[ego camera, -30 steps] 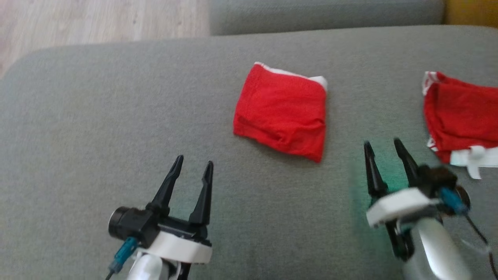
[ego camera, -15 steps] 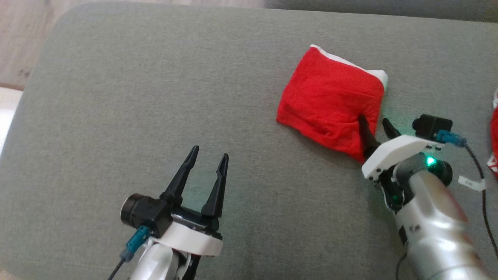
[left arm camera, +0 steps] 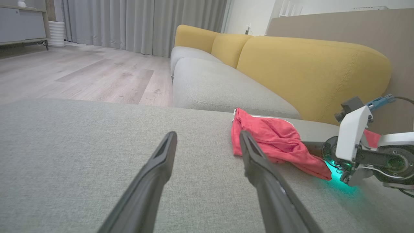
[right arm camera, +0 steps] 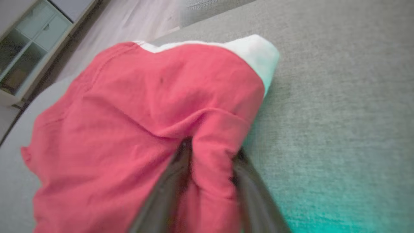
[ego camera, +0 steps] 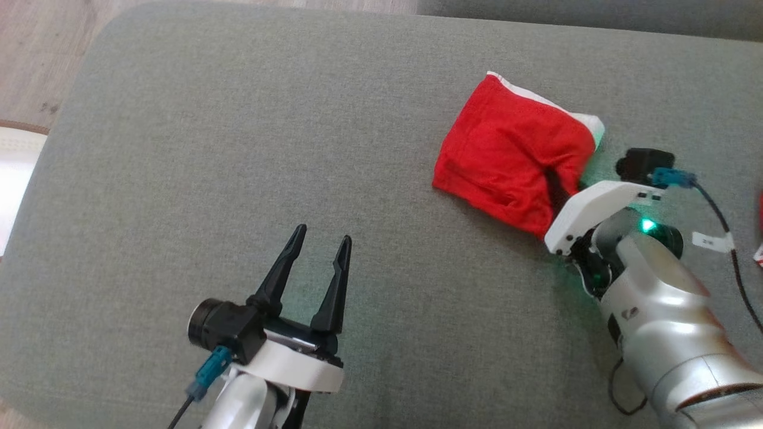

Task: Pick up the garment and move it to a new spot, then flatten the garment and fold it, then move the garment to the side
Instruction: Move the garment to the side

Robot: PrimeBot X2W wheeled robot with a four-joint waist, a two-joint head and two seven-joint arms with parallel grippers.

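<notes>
1. Garment (ego camera: 506, 161), red with a white band along its far edge, lies folded into a nearly square pad on the right half of the grey cushion (ego camera: 238, 131). It sits toward the cushion's far edge, askew, with one corner aimed at the near edge.
2. Being almost square, it has no real long axis. What matters is the corner nearest the cushion's right end, because the fingers enter there.
3. The right gripper (right arm camera: 210, 155) is already on it. Its two dark fingers straddle a raised ridge of red cloth at that corner and pinch it between them. The wrist view is blurred, so I can't tell how firm the hold is.
4. The left gripper (ego camera: 323, 232) hangs over the cushion's near middle, well apart from the cloth. Its fingers are spread with nothing between them, and the garment lies ahead and to their right.
5. Since the pad looks folded, I'd say the shift to the side is in hand, and the right arm is far nearer. Pulling by one pinched corner could drag the fold open.
6. Beyond the cushion's far edge stands a glass-fronted cabinet (right arm camera: 22, 61), and its contents are too blurred to make out.
</notes>
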